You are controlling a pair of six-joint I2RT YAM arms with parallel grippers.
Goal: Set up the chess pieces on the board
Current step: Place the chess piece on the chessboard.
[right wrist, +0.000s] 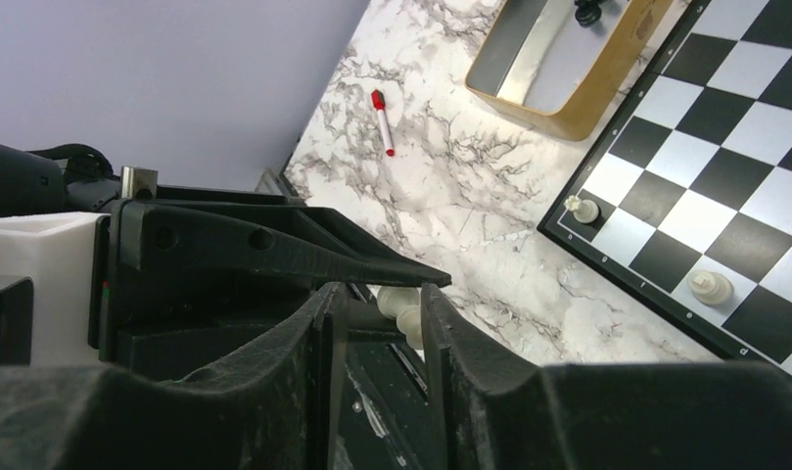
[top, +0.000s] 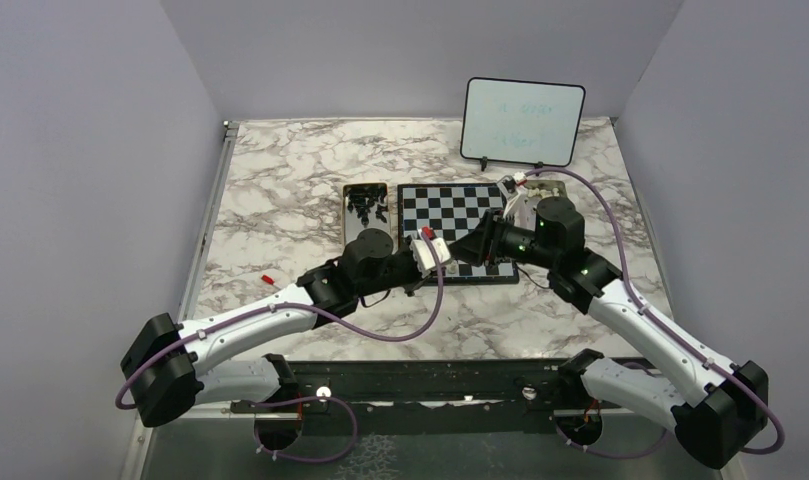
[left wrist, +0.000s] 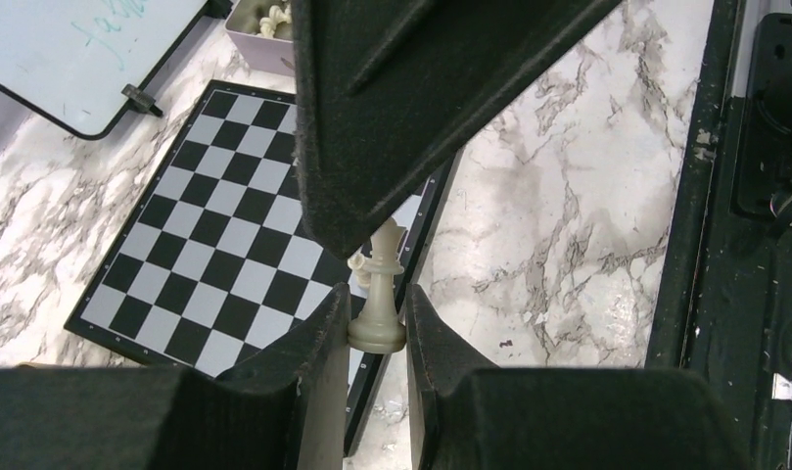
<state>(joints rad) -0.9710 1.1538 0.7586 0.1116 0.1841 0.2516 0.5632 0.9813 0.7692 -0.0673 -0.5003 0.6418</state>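
From above, we saw both arms reaching inward over the white-and-grey marbled table (top: 280, 180). The left gripper (top: 440, 252) and right gripper (top: 460, 250) met tip to tip at the near left corner of the flat black-and-white chequered chessboard (top: 450, 205). An open rectangular tray (top: 345, 205) of black pieces lay just left of the board, and an upright white rectangular whiteboard (top: 523, 120) stood behind it.

In the left wrist view, the left gripper was clamped on the round base of a tall cream-white chess piece (left wrist: 382, 257), held at the board's edge. A finger of the right gripper covered its top.

In the right wrist view, that piece's top sat between the right gripper's fingers (right wrist: 323, 372); we could not tell whether they pressed it. A small cream-white piece (right wrist: 582, 209) stood near the board's corner, with another further along the same edge, and a red marker pen (right wrist: 382, 122) lay on the marble
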